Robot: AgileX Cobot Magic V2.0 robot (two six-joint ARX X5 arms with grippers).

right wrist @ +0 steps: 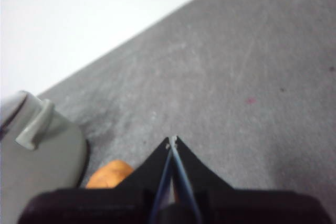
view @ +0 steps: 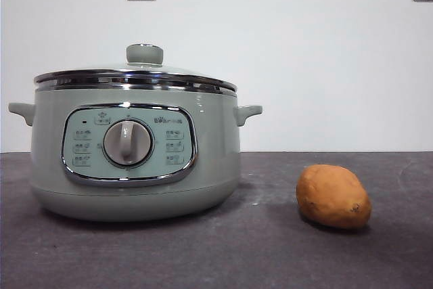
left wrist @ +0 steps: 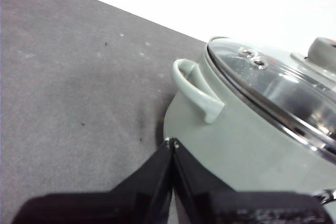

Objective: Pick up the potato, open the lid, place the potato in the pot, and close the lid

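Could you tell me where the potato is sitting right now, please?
In the front view the potato lies on the dark table, to the right of the pot with a clear gap between them; neither end effector touches it.

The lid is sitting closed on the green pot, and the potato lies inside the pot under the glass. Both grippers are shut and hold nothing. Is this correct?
Not quite. The potato is not in the pot; the front view shows it lying on the table beside the pot. The rest holds: the lid sits closed, and the left gripper and right gripper are shut and empty.
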